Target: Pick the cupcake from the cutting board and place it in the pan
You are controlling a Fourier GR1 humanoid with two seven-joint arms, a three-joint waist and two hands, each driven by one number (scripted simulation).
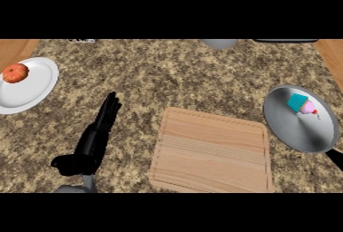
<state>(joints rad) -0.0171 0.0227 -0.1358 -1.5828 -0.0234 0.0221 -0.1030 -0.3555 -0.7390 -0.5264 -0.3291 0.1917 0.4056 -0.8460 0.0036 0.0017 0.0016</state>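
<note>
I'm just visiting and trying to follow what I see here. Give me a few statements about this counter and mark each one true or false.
1. The cupcake lies in the pan. True.
2. The cutting board has a cupcake on it. False: nothing lies on the board.
3. An apple sits on the white plate at the left. True.
4. The left hand is curled around the apple. False: its fingers are straight, and it is over the counter between plate and board, holding nothing.
5. The right hand rests on the board. False: no right hand is in view.
</note>
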